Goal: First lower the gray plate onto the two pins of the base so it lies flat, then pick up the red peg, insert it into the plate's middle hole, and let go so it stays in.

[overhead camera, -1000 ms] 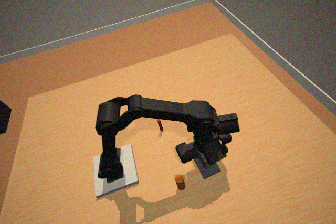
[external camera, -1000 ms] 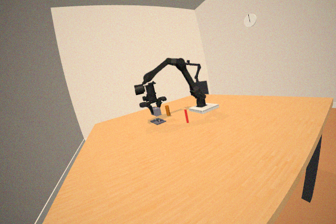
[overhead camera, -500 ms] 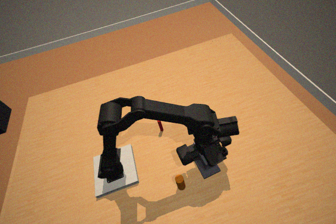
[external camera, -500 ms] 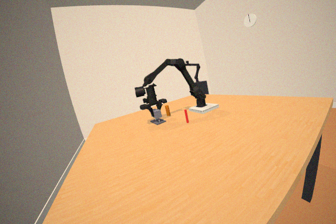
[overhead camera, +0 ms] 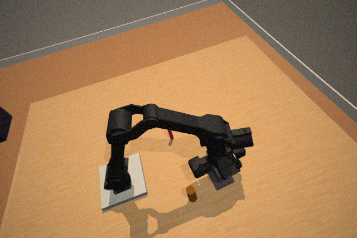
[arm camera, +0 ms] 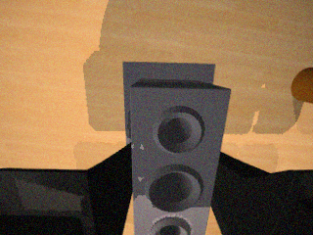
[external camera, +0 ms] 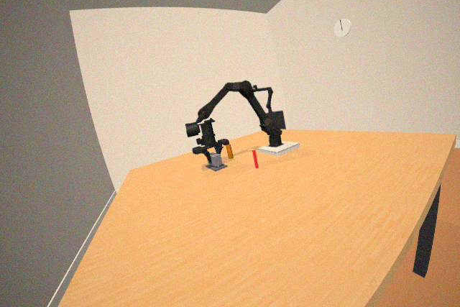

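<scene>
My gripper (external camera: 214, 156) (arm camera: 166, 146) is shut on the gray plate (external camera: 215, 159) (arm camera: 147, 108), one finger on each long side. Three round holes of the plate show in the wrist view. The plate is over the dark gray base (overhead camera: 220, 183) (external camera: 215, 168) (arm camera: 168, 70), at or just above it; whether they touch I cannot tell. The base shows past the plate's far end and along its left edge in the wrist view. The two pins are hidden. The red peg (overhead camera: 170, 134) (external camera: 255, 159) stands upright on the table, away from the gripper.
An orange-brown cylinder (overhead camera: 191, 193) (external camera: 229, 151) (arm camera: 303, 85) stands near the base, on the right in the wrist view. The arm's white mounting plate (overhead camera: 139, 169) (external camera: 290, 147) lies farther off. The arm's shadow falls around the base and the cylinder.
</scene>
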Motion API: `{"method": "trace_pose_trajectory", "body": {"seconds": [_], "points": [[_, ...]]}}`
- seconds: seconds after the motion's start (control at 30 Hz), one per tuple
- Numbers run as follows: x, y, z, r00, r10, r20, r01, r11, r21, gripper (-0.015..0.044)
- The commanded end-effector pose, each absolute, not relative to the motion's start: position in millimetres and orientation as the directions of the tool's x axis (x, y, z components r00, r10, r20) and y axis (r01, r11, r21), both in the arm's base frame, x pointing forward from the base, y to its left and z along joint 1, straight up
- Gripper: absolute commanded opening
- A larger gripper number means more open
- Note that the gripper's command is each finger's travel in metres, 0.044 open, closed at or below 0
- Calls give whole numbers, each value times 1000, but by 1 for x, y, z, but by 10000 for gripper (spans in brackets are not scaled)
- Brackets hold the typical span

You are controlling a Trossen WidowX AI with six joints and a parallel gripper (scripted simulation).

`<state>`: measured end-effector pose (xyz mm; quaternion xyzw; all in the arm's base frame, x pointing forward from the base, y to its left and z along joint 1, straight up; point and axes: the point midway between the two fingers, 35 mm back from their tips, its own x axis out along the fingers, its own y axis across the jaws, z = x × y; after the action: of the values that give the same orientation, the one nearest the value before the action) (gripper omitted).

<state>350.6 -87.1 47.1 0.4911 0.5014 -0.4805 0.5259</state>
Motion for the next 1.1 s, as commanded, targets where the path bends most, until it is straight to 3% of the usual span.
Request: {"method": "trace_pose_trajectory", "body": {"seconds": [0.0,0.23,0.8,0.93,1.07], "points": [[350,-88,41,28,-15,-1000,998,62,27,0],[351,-87,46,35,-13,-999,998,56,34,0],[351,-87,46,35,-13,-999,998,56,34,440],[351,-87,48,35,-13,-999,998,56,34,440],[356,-88,96,32,-14,-999,998,59,31,440]]}}
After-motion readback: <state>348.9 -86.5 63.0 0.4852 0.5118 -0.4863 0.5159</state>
